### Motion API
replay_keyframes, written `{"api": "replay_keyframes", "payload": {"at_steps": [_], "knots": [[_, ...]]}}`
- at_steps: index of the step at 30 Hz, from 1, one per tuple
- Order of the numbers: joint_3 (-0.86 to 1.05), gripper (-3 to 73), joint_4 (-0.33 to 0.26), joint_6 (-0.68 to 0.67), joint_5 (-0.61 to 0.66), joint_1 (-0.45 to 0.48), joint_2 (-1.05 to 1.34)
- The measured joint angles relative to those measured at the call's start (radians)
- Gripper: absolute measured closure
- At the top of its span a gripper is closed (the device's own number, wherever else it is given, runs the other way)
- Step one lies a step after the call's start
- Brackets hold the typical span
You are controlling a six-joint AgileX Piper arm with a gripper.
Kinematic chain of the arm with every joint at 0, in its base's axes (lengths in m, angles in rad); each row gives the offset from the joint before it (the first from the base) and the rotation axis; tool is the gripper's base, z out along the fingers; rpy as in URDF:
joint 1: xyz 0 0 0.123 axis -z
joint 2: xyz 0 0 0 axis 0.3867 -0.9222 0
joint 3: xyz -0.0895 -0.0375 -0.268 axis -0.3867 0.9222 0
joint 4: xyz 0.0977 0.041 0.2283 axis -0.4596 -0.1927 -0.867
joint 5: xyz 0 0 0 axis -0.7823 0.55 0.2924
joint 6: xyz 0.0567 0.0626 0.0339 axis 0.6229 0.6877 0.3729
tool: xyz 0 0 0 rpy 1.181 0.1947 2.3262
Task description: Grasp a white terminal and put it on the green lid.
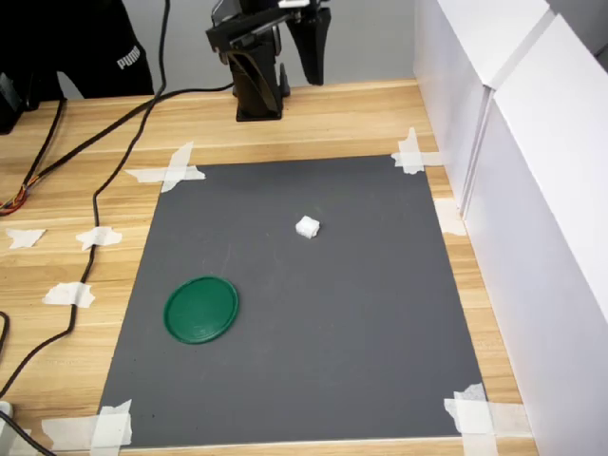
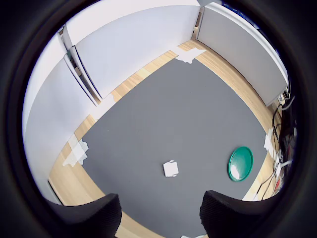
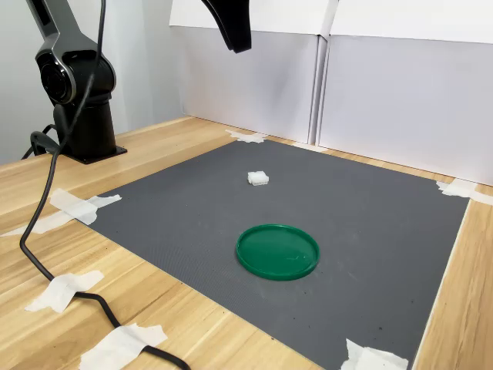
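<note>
The white terminal is a tiny white block lying alone near the middle of the dark grey mat. The green lid lies flat on the mat, nearer the front and toward the first exterior view's left. My gripper hangs high above the mat's far edge, close to the arm base, well clear of both objects. In the wrist view the terminal shows between the two widely spread fingers, with the lid off to one side. The gripper is open and holds nothing.
White panels wall the first exterior view's right side. Torn white tape pins the mat's corners to the wooden table. Black cables trail over the wood at the first exterior view's left.
</note>
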Motion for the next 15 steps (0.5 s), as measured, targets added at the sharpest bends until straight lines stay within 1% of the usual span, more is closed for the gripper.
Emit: {"api": "replay_keyframes", "payload": {"at_steps": [4, 11, 15], "knots": [[0.0, 1.9, -0.013, -0.049, -0.04, 0.0, -0.052], [0.032, 1.9, -0.011, -0.144, -0.104, 0.0, -0.071], [0.081, 1.9, 0.025, -0.174, -0.128, -0.022, -0.071]]}}
